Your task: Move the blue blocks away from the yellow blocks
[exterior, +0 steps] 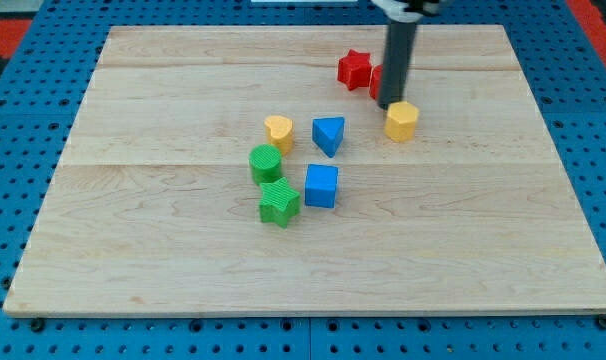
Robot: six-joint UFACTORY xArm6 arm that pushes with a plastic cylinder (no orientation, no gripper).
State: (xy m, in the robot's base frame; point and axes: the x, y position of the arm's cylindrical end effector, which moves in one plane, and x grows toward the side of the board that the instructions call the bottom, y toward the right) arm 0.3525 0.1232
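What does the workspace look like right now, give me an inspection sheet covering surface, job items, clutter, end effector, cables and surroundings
Surface: pale wooden board, flat, lying on a blue pegboard.
Job's things: blue triangular block just right of the yellow heart-like block; blue cube below them; yellow hexagonal block apart, toward the view's right.
Clutter: green cylinder and green star block left of the blue cube; red star block near the top, a second red block partly hidden behind the rod.
End effector: my tip sits at the yellow hexagonal block's upper left, close or touching.
Cables: nothing seen.
Surroundings: red patches at the top corners.
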